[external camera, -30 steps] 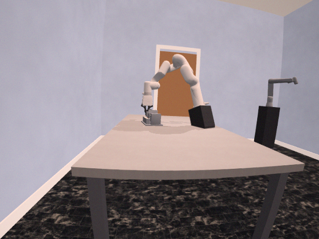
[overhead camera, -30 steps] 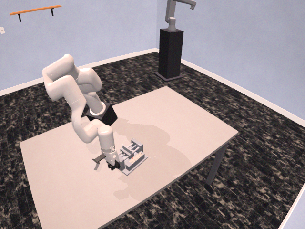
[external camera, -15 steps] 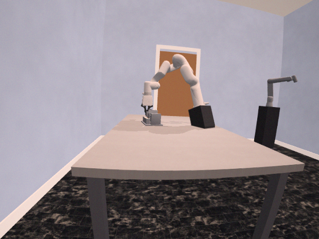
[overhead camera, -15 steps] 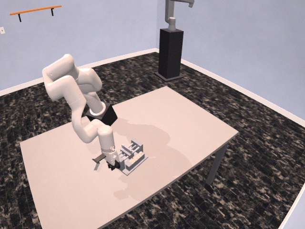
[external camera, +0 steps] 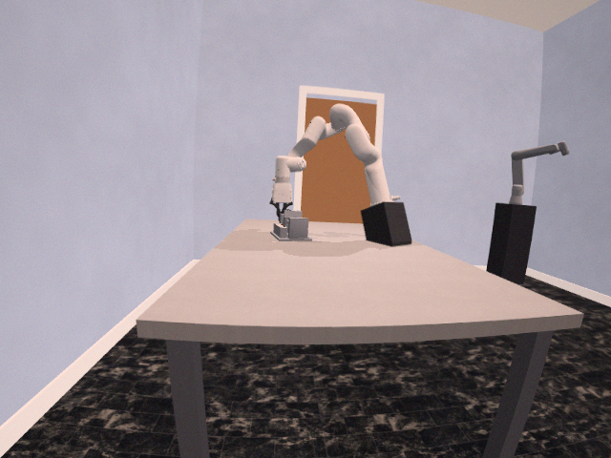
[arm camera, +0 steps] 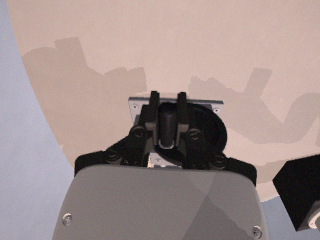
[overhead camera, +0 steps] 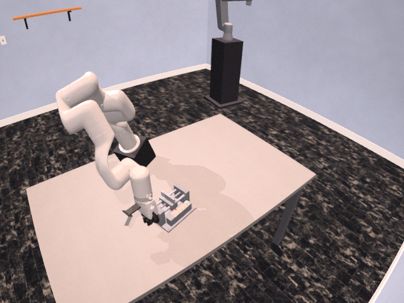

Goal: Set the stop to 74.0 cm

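Handwheel (overhead camera: 156,218) (arm camera: 216,131), mounted at the end of the grey fixture (overhead camera: 177,213) (external camera: 298,228) (arm camera: 135,111) on the surface (overhead camera: 228,146) (external camera: 345,285) (arm camera: 150,30), should turn stiffly but smoothly; grasp its upright handle (arm camera: 167,122), now clasped between nearly closed fingers (overhead camera: 148,221) (external camera: 279,216), avoiding sideways load on the probably slippery cylinder.

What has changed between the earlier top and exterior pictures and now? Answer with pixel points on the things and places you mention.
Nothing visibly changed: the arm (overhead camera: 106,130) (external camera: 362,142), gripper (overhead camera: 151,221) (external camera: 280,219) (arm camera: 168,103) and slide unit (overhead camera: 178,213) (external camera: 298,228) look as they did. The gripper is now closed on the crank handle (arm camera: 168,122); no earlier wrist view shows its grip.
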